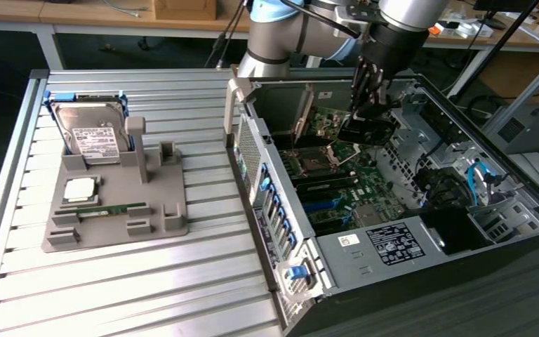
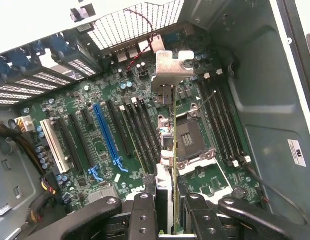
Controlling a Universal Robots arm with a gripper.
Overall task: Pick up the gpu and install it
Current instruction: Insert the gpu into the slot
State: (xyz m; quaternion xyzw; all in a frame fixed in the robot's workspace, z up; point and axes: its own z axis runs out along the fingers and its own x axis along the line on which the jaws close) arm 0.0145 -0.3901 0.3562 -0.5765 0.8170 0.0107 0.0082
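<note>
My gripper (image 1: 370, 105) hangs inside the open computer case (image 1: 279, 210), shut on the gpu (image 1: 367, 131), which shows there as a dark card held above the motherboard (image 1: 344, 186). In the wrist view the gpu (image 2: 170, 67) is seen edge-on, its silver end bracket at the far end and its thin green board running back between my black fingers (image 2: 144, 212). The card floats over the motherboard (image 2: 95, 105) near the CPU socket (image 2: 191, 137), apart from the slots. A long blue slot (image 2: 108, 132) lies to one side of the card.
A grey parts fixture (image 1: 120, 210) sits on the slatted table at the exterior view's left, holding a hard drive (image 1: 90, 137), a CPU (image 1: 81, 188) and a RAM stick (image 1: 110, 209). The case's walls and drive cage (image 1: 438, 175) stand close around the gripper.
</note>
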